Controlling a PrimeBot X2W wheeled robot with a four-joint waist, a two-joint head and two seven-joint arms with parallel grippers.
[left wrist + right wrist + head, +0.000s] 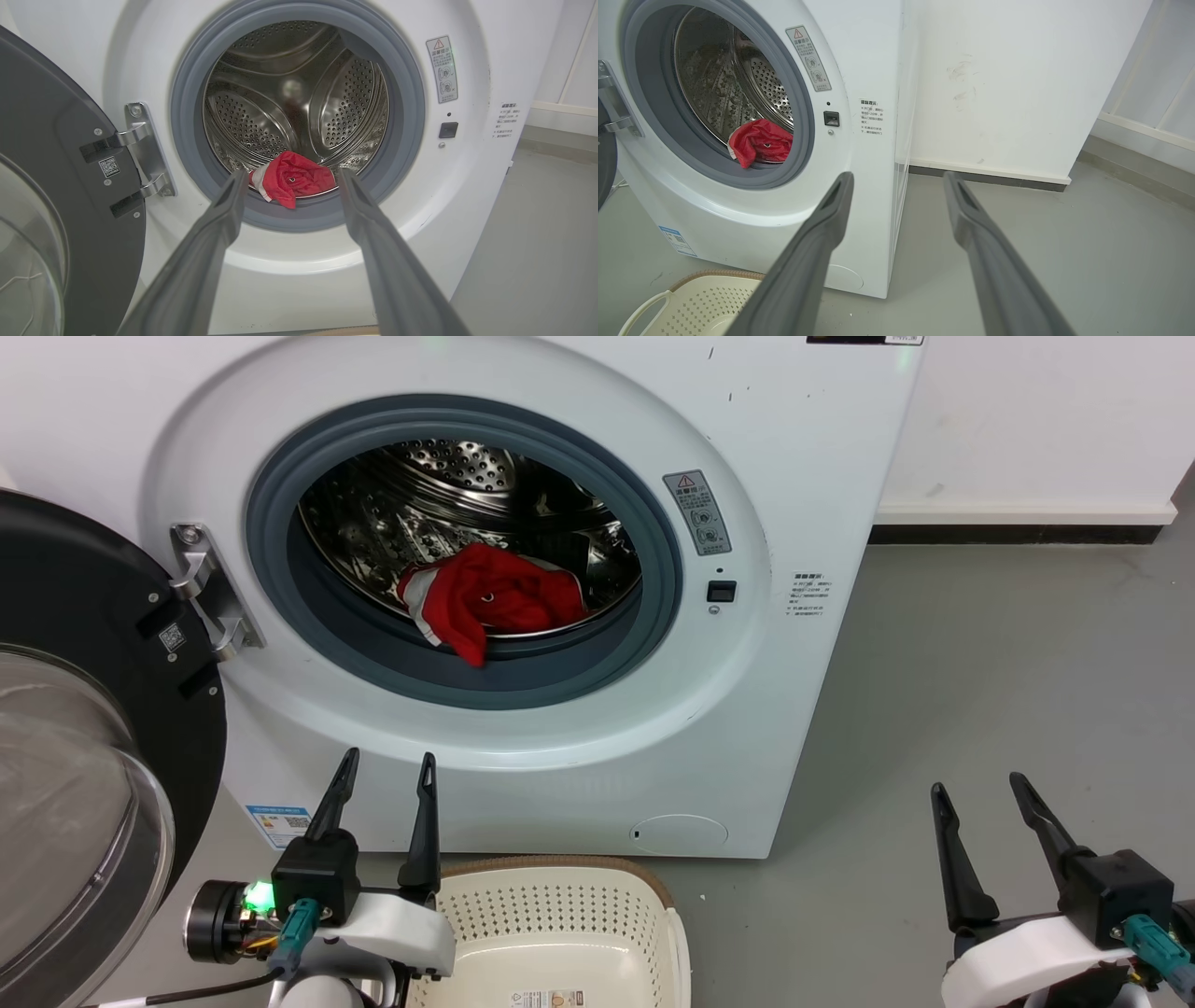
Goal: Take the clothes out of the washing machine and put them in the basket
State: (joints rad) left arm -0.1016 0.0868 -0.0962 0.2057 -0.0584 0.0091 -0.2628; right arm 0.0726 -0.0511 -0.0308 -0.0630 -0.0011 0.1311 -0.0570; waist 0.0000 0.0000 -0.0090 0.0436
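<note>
Soft bright red clothes lying low inside the big white washing machine. Cream plastic basket with holes just in front of the machine. Left claw and right claw spread apart, empty, also in front.

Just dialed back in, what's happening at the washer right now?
The washing machine has its door swung open. The red garment lies at the front of the drum, one corner drooping over the grey seal. The left gripper is open in front of the porthole, above the basket. The right gripper is open off to the side over the floor. Nothing is grasped yet.
</note>
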